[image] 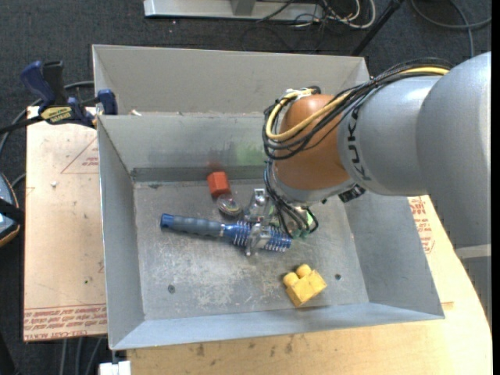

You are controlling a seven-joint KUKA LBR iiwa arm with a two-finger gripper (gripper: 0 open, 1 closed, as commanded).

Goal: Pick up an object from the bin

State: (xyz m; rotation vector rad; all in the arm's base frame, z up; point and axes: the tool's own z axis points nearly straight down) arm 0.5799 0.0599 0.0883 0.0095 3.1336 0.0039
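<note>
My gripper (258,226) is low in the middle of the bin, its metal fingertips down on the bristle end of a blue-handled brush (205,226) that lies flat across the floor, handle pointing left. A small round silvery thing (229,205) sits just left of the gripper. An orange-red block (217,182) stands behind it near the back wall. A yellow toy brick (303,285) lies in front of the gripper to the right.
The arm with its orange wrist cover and yellow and black cables hangs over the bin's right half and hides the floor beneath. A green thing peeks out under the wrist at the gripper's right. Bare floor lies at the front left.
</note>
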